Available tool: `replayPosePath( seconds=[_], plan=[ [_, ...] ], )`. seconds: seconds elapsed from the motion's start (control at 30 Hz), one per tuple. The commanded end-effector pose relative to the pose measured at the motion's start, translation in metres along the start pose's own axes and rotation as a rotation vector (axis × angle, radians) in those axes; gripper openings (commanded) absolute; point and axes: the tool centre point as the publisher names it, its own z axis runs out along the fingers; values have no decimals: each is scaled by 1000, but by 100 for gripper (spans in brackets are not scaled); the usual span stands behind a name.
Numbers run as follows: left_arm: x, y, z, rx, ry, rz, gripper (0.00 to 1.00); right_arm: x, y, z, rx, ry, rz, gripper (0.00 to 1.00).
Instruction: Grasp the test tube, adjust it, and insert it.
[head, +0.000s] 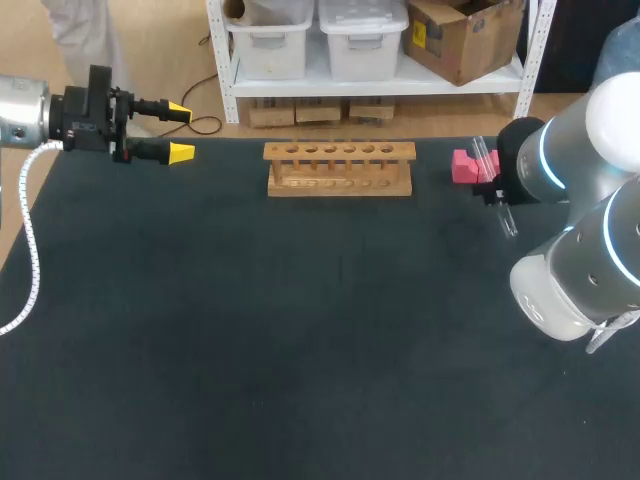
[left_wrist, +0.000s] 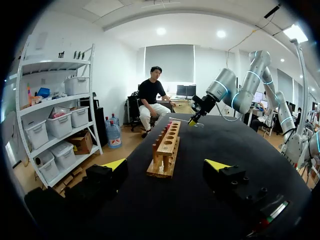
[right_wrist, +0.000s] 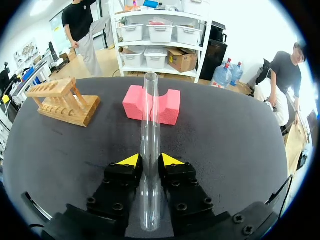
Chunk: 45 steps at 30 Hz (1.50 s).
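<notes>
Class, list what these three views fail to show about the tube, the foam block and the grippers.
Right gripper: head view, hidden behind the right arm.
Test tube: left wrist view, too small and far to judge.
Pink foam block: head view, partly covered by that arm.

left claw (head: 180, 130) at upper left of frame, by the bench (head: 300, 350) corner, yellow tips apart, nothing between them. wooden rack (head: 339, 168) upper middle, upright, one row of holes. pink block (head: 462, 166) upper right, just beside right arm (head: 560, 165). test tube (head: 508, 222) slants at the arm's wrist, lower end showing.
</notes>
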Motion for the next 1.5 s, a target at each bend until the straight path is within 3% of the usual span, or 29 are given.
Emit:
replayPosePath(
  seconds=[0.03, 0.27, 0.57, 0.9, 1.5],
  plan=[
    [1, 1, 0, 1, -2, 2, 100, 0, 8, -28, 33, -14, 16, 0],
    [1, 1, 0, 1, -2, 2, 100, -12, 31, -59, 61, -62, 54, 0],
    [1, 1, 0, 1, -2, 2, 100, -33, 79, -77, 106, -106, 20, 0],
    [1, 1, 0, 1, -2, 2, 100, -41, 127, -72, 71, -110, 15, 0],
    [1, 1, 0, 1, -2, 2, 100, -50, 162, -37, -24, -83, 2, 0]
  ],
)
